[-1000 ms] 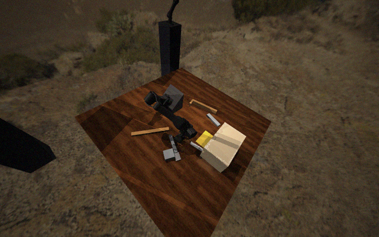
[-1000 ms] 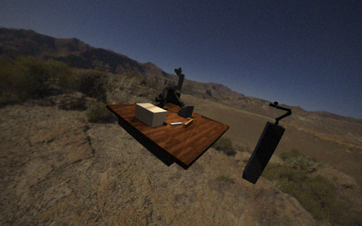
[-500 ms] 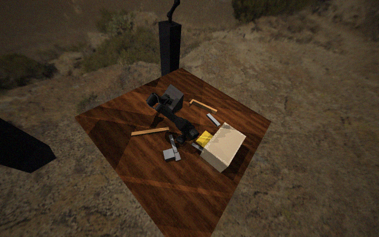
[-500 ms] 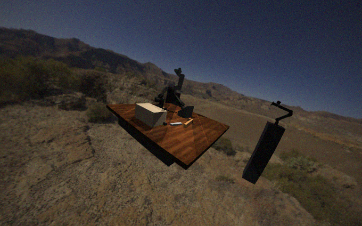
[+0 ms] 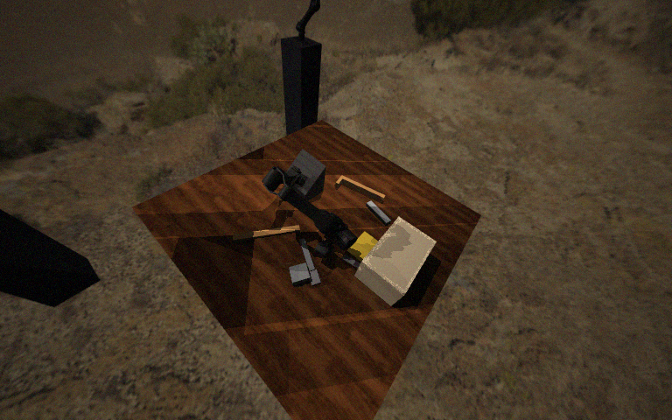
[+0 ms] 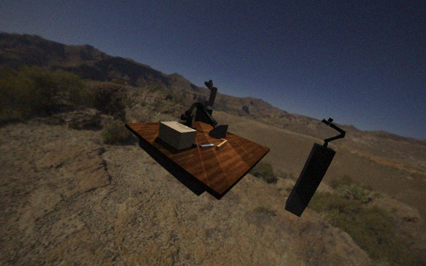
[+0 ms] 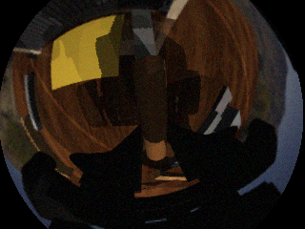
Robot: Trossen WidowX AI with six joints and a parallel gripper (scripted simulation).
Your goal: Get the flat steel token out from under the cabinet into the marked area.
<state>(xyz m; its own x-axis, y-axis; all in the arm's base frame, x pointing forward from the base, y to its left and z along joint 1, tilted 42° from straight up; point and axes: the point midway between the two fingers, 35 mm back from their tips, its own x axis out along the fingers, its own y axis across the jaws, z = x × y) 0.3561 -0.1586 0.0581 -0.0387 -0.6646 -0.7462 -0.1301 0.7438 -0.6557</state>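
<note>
Wrist view alone shows jaws clamped on tool (image 7: 154, 105); top view shows cabinet (image 5: 395, 258), yellow area (image 5: 363, 243).

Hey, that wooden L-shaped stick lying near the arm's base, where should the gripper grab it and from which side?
Grip the wooden L-shaped stick on its long bar, towards the plain end away from the short hook, from straight above, fingers across the narrow width: it lies flat, with bare wood either side. The gripper is shut on a rod.
</note>
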